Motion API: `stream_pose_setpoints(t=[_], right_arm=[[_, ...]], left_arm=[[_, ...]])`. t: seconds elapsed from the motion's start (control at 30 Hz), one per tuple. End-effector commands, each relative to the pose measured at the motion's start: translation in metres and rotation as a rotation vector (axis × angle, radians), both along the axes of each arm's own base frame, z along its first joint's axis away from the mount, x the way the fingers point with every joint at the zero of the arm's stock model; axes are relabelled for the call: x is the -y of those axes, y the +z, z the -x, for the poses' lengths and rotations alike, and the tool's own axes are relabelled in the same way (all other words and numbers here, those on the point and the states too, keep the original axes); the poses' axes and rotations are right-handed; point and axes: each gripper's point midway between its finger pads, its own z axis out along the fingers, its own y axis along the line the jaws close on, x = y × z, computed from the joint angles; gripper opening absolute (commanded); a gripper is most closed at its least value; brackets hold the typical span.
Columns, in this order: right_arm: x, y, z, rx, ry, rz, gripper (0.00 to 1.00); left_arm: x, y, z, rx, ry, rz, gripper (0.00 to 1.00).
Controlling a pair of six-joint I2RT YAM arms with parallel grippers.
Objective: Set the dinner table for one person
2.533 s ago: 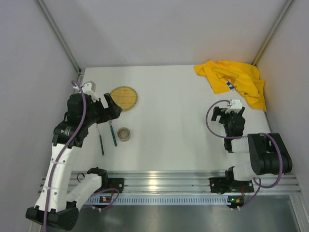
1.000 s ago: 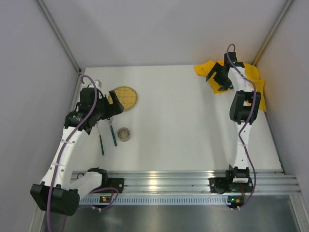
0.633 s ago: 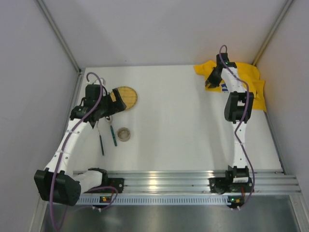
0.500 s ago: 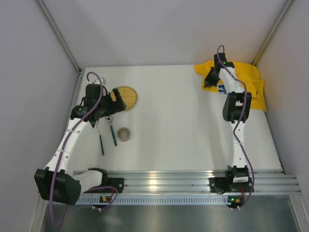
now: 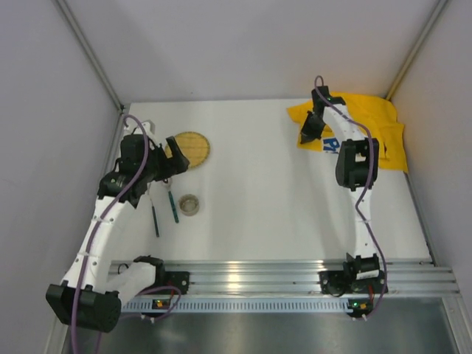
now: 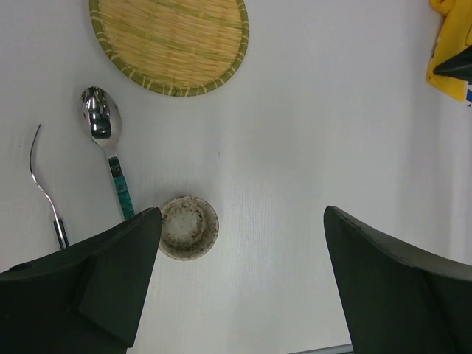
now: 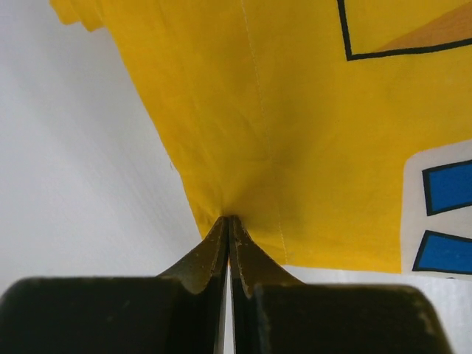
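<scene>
The white dinner table [image 5: 258, 199] carries a yellow printed cloth [image 5: 369, 122] at its back right. My right gripper [image 5: 306, 136] is shut on the cloth's left edge, and the yellow fabric [image 7: 295, 110] bunches at the closed tips of this gripper [image 7: 228, 221]. My left gripper [image 5: 173, 158] hovers open and empty at the left. In its wrist view, this gripper [image 6: 242, 273] hangs above a small speckled bowl [image 6: 189, 226], a green-handled spoon [image 6: 107, 147], a fork [image 6: 46, 192] and a round woven plate [image 6: 169, 40].
The woven plate [image 5: 193, 147], bowl [image 5: 189, 204], spoon [image 5: 173, 203] and fork [image 5: 155, 217] cluster at the table's left. Grey walls close in the back and both sides. A metal rail runs along the near edge [image 5: 243, 276].
The right gripper has closed on the cloth's edge and drawn it left, toward the table's middle, so the cloth spreads out. The left arm has shifted slightly and stays open.
</scene>
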Motion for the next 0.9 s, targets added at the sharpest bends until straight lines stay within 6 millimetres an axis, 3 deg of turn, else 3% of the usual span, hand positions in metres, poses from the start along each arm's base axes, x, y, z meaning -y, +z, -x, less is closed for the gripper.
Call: stream_pose_setpoints(t=[0.0,0.33,0.37,0.43,0.47,0.57,0.87], right_arm=[[-0.062,-0.022,0.093,-0.252,0.184,-0.001,0.0],[-0.184,0.011,0.193,-0.252,0.346,-0.172,0.0],[-0.208,0.014,0.21,-0.248,0.399,-0.19,0.0],[-0.235,0.024,0.227,-0.238,0.445,-0.217,0.0],[-0.26,0.028,0.248,-0.24,0.508,-0.236,0.0],[-0.297,0.042,0.277,-0.23,0.568,-0.265,0.0],[-0.361,0.072,0.32,-0.183,0.677,-0.381,0.0]], left_arm=[[-0.003,0.009,0.013,0.038,-0.008,-0.003,0.96],[-0.013,0.017,0.061,0.061,-0.02,-0.026,0.97],[-0.013,0.017,0.068,0.064,-0.026,-0.024,0.97],[-0.013,0.02,0.074,0.076,-0.031,-0.022,0.98],[-0.013,0.02,0.076,0.077,-0.036,-0.021,0.98],[-0.011,0.021,0.082,0.082,-0.052,-0.013,0.98],[0.001,0.022,0.088,0.097,-0.091,0.05,0.98]])
